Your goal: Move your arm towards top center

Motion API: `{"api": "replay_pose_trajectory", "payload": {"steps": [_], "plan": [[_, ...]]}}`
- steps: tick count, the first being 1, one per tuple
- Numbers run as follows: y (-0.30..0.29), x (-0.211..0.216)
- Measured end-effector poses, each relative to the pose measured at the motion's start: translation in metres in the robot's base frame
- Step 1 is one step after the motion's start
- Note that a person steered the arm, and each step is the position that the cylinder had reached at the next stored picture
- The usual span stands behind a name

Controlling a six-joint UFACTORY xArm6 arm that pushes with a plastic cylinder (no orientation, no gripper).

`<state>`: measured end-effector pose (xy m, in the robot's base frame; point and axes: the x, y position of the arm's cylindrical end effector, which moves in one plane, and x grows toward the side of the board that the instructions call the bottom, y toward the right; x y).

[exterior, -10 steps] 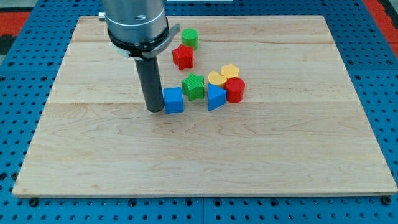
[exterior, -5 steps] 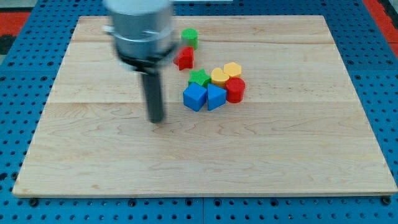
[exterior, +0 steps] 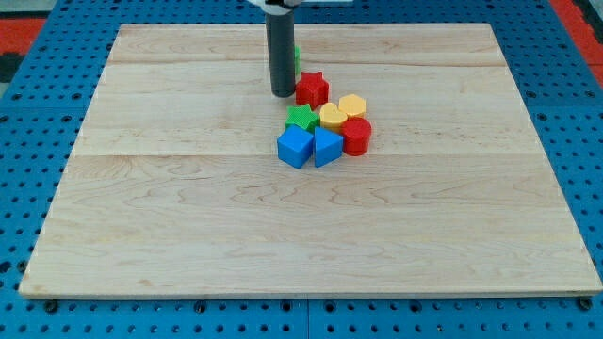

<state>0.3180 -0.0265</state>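
Observation:
My tip (exterior: 283, 94) stands near the view's top centre on the wooden board (exterior: 170, 217). A red star block (exterior: 312, 89) lies just to its right, close or touching. A green cylinder (exterior: 296, 59) is mostly hidden behind the rod. Below the tip sits a cluster: a green star block (exterior: 301, 117), two yellow blocks (exterior: 333, 116) (exterior: 352, 104), a red cylinder (exterior: 357, 136), a blue cube (exterior: 295, 147) and a blue triangular block (exterior: 326, 147).
The board lies on a blue pegboard surface (exterior: 28, 141) that surrounds it. A red area (exterior: 19, 19) shows at the view's top left corner.
The rod has moved up and right from the board's left middle to the top centre. The red star now sits lower right of where it was, beside the tip.

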Motion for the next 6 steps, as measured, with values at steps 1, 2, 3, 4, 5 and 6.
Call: {"api": "replay_pose_trajectory", "payload": {"steps": [1,2,3,4,5,6], "plan": [[0.041,-0.011],[0.077,0.016],[0.083,0.031],[0.084,-0.005],[0.113,-0.069],[0.066,-0.124]]}}
